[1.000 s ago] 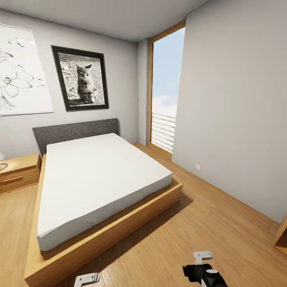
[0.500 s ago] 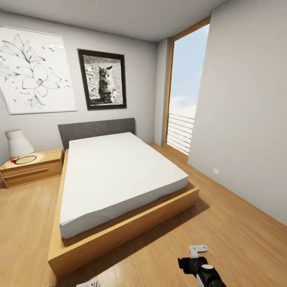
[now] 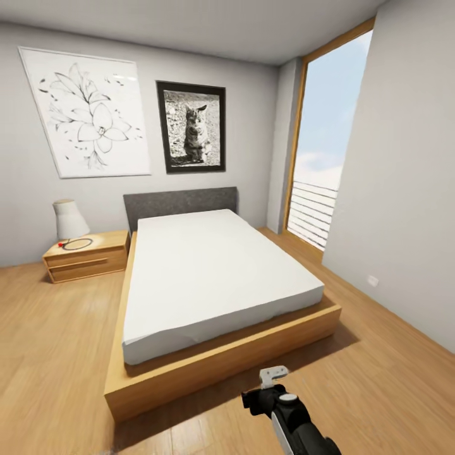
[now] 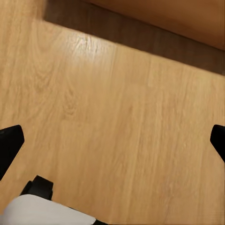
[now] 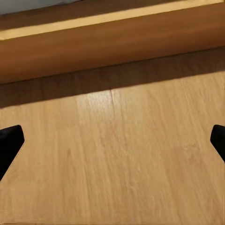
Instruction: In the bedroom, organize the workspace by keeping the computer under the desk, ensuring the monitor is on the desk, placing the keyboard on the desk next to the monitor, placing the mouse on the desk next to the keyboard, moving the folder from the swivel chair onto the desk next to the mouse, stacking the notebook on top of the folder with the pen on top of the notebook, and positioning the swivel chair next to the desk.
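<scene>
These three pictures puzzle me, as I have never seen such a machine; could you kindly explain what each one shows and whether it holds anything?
It is a simulated wheeled robot with two arms. The large picture comes from its head camera: a bedroom with a bed, a bedside table bearing a lamp, two wall pictures and a tall window. Its right arm reaches in at the bottom, ending in the right claw. The other two come from cameras at each wrist, aimed down at the wood floor beside the bed's wooden base. The dark tips at their edges are fingers, spread wide; both claws are empty.

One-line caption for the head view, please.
Bedroom with a white bed on a wooden frame, a lamp on the nightstand, and the right gripper low over the floor.
</scene>
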Controlling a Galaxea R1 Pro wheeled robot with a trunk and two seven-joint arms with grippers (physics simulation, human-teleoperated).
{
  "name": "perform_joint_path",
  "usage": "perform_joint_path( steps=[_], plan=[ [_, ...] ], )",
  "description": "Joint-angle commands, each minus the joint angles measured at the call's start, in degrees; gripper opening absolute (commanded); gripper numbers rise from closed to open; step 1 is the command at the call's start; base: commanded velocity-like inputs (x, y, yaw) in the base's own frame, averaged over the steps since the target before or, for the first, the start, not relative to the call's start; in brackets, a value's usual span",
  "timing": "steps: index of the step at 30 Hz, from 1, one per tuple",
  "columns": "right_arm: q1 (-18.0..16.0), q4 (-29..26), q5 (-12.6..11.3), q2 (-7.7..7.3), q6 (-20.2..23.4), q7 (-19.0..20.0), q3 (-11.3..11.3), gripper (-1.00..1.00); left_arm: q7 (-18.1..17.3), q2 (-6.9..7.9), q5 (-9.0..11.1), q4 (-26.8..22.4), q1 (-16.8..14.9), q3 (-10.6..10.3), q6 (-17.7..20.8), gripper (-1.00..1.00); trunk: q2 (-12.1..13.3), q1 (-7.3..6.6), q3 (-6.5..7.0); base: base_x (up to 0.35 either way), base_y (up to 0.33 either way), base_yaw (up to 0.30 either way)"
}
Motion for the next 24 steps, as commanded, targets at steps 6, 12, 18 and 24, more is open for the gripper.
perform_joint_path(
  steps=[6,12,18,24],
  plan=[
    [0.0,-4.2,0.0,0.27,4.3,0.0,1.0,1.0,-0.3,-1.45,0.4,-6.7,2.2,3.4,0.5,1.0,0.0,0.0,-0.05,0.0,0.0,0.25],
    [-0.3,-9.5,-0.2,0.75,10.5,0.2,1.5,1.0,0.3,-1.59,12.1,-14.0,5.1,5.7,0.5,1.0,0.0,0.0,-0.05,0.0,0.0,0.241],
    [-2.1,-10.9,-5.5,0.75,12.0,0.2,3.6,1.0,0.2,-2.22,17.7,-12.1,5.2,9.5,0.5,1.0,-1.6,0.88,-0.77,0.0,0.0,0.265],
    [-2.6,-11.5,-8.8,0.75,12.2,0.2,6.3,1.0,0.4,-2.21,19.5,-11.8,5.2,10.2,0.5,1.0,-4.0,2.2,-1.85,0.0,0.0,0.273]
  ],
)
